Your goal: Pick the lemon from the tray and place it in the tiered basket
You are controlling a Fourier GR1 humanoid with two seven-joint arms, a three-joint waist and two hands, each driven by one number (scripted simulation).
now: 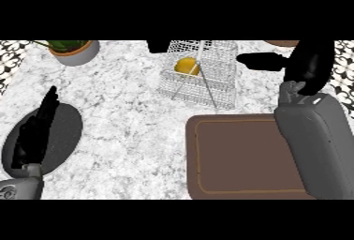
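The lemon (187, 66) lies inside the wire basket (207, 89), just left of the right hand (307, 63), apart from it. That hand holds nothing, thumb spread toward the basket; the brown tray (235, 159) sits below the basket.

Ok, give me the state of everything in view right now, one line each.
lemon: in the tiered basket, not held.
tiered basket: standing on the counter, holding the lemon.
tray: nothing showing on it.
right hand: open, right of the basket, holding nothing.
left hand: open, resting at the left edge.
potted plant: upright, top left.
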